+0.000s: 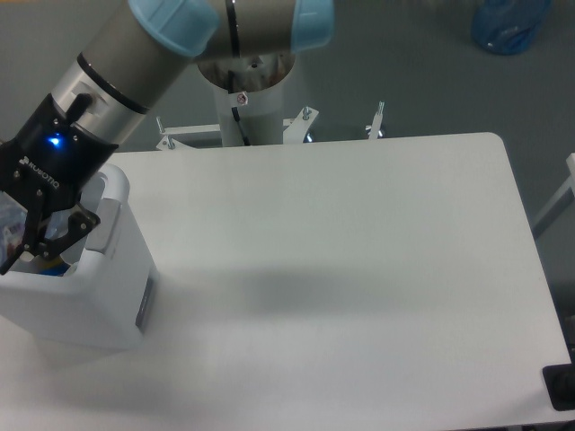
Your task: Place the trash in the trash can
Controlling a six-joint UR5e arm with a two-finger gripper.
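Observation:
The trash can [101, 301], a white boxy bin with a grey panel on its side, stands at the table's left edge. My gripper [22, 244] hangs over its open top, partly cut off by the left border of the picture. Between its black fingers [65, 228] a piece of the clear crushed plastic bottle [8, 223] shows, and the gripper looks shut on it. Something small and yellow-blue [50, 266] lies inside the bin, too hidden to name. No paper wrapper is in view.
The arm's white pedestal [249, 94] stands behind the table's far edge, with metal brackets [375, 121] beside it. A blue water jug [508, 23] sits on the floor at the top right. A black object [561, 387] pokes in at the bottom right corner.

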